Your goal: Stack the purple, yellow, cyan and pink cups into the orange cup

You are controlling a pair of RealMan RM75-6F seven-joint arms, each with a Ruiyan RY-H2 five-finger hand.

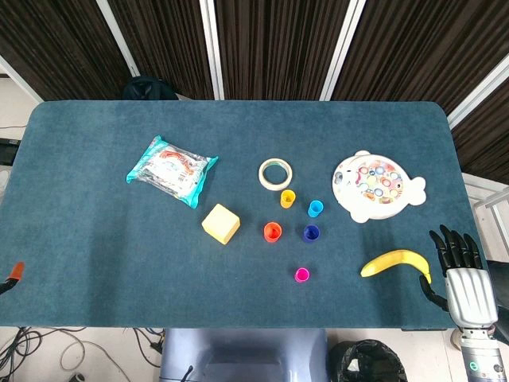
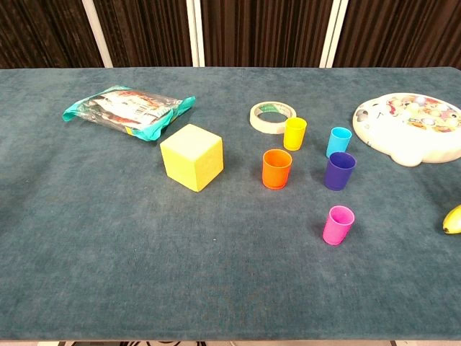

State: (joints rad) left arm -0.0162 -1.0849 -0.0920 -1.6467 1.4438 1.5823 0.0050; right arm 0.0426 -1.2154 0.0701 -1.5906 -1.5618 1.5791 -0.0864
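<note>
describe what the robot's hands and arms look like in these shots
Only the head view shows them. The right hand has black fingers on a silver-grey metallic palm block, above a grey cylindrical wrist with a small green ring mark. Of the left hand only a dark tip with an orange-red patch shows at the frame edge. No cables visible on either hand.

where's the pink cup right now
In the head view the pink cup stands upright alone on the table's near half, right of centre, in front of the purple cup and left of the banana.

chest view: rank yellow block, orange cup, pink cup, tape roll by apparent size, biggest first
1. yellow block
2. tape roll and orange cup: look about alike; the roll sits farther back, so unsure.
3. pink cup, smallest though nearest the camera.
</note>
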